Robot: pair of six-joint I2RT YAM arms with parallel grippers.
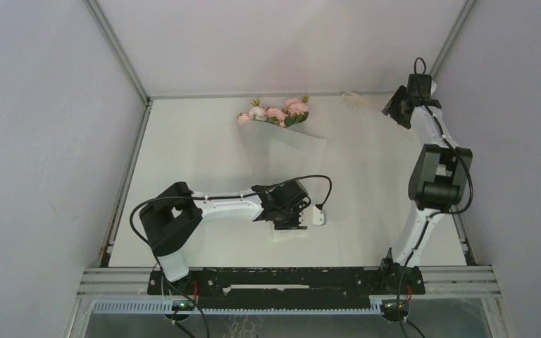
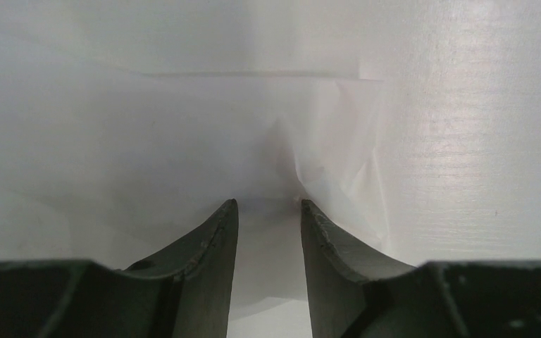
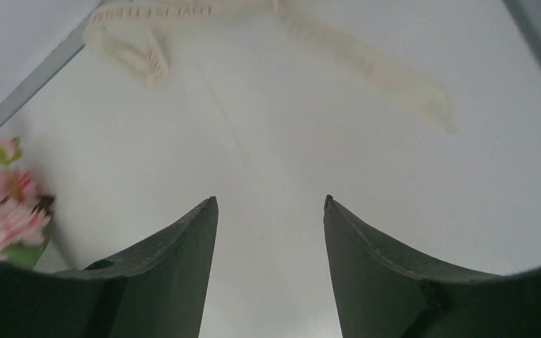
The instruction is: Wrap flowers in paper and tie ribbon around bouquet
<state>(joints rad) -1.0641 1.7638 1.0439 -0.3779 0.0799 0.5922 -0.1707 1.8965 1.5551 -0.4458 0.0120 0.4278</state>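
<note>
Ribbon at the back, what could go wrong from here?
The narrow cream ribbon lies limp, partly folded, beyond the open right gripper; a pinch may catch only one fold or miss. The white paper cone is creased at the left gripper, so it could loosen around the pink flowers.

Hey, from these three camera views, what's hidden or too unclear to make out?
- Stems: top view, the paper sheathes them; only the flowers' blooms show.
- Left pincer grip: left wrist view, paper bunches at its tips, but whether it is pinched is unclear; top view, the wrist covers it.
- Ribbon: right wrist view, top edge clips it; its lettering is too blurred to read.
- Flowers again: right wrist view, left edge crops them.
</note>
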